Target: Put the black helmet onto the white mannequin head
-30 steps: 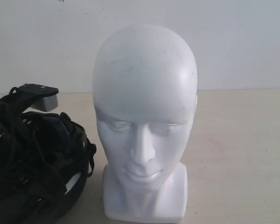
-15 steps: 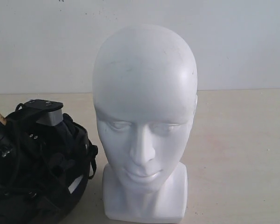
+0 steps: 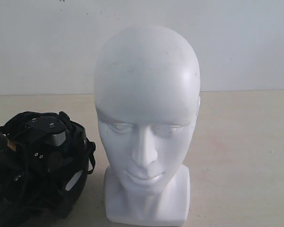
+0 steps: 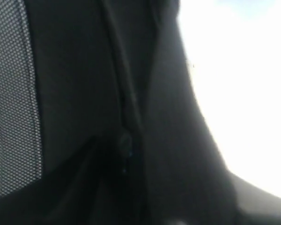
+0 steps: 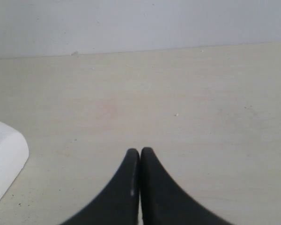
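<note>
Resting just beside the white mannequin head [image 3: 146, 94] on its left-arm side, the black helmet [image 3: 61, 198] is enclosing the left gripper [image 3: 38, 151], grip state indeterminable, while the right gripper [image 5: 139, 154] is idling clenched, empty.

A: Is the left tool showing?
B: No, it is hiding inside the helmet [image 3: 38, 165], which is running off the left and bottom edges.
A: And its wrist view?
B: Blurring into dark fabric [image 4: 84, 93]. The right wrist view is clipping the head [image 5: 4, 161] at its base.
</note>
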### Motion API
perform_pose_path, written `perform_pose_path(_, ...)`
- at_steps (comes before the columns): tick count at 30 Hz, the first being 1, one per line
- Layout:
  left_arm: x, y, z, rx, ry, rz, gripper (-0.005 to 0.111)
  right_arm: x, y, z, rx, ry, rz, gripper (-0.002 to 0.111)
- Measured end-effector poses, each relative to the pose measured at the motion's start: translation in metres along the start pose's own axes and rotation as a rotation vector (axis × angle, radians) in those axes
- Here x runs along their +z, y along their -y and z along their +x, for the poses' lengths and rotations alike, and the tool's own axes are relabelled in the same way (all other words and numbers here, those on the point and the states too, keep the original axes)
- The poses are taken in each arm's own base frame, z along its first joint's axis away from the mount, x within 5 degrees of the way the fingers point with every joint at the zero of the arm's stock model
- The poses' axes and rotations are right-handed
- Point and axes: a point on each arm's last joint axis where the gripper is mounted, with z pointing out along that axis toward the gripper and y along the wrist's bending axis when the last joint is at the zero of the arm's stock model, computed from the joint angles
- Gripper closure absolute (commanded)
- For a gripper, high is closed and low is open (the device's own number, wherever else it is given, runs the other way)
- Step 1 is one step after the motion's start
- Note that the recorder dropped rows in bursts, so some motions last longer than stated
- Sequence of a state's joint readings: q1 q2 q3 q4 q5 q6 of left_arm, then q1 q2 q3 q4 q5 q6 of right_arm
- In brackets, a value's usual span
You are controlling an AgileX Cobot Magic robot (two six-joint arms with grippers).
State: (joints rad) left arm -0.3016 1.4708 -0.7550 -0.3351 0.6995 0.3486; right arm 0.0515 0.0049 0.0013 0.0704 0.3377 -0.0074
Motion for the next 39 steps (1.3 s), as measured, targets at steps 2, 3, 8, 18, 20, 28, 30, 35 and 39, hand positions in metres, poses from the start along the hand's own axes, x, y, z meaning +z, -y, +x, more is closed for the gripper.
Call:
perform_pose_path(2,0.0,0.0,-0.001,0.003,0.009,-0.004,0.086,0.0,0.0,0.0,0.0,0.0,0.0,0.108)
perform_pose_path(3,0.0,-0.001,-0.001,0.004,0.008,-0.006,0.09,0.0,0.0,0.0,0.0,0.0,0.0,0.108)
perform_pose_path(8,0.0,-0.001,-0.001,0.007,0.008,-0.007,0.102,0.0,0.0,0.0,0.0,0.0,0.0,0.108)
perform_pose_path(18,-0.015,0.001,-0.015,0.039,0.038,-0.012,0.102,0.0,0.0,0.0,0.0,0.0,0.0,0.108)
perform_pose_path(20,-0.028,0.003,-0.024,0.052,0.071,-0.019,0.102,0.0,0.0,0.0,0.0,0.0,0.0,0.108)
perform_pose_path(28,-0.062,0.0,-0.03,0.079,0.008,-0.122,0.102,0.0,0.0,0.0,0.0,0.0,0.0,0.108)
perform_pose_path(30,-0.062,-0.003,-0.028,0.083,-0.014,-0.152,0.102,0.0,0.0,0.0,0.0,0.0,0.0,0.108)
perform_pose_path(35,-0.066,-0.005,-0.026,0.076,-0.02,-0.183,0.102,0.0,0.0,0.0,0.0,0.0,0.0,0.108)
perform_pose_path(39,-0.077,-0.006,-0.023,0.082,0.004,-0.227,0.102,0.0,0.0,0.0,0.0,0.0,0.0,0.108)
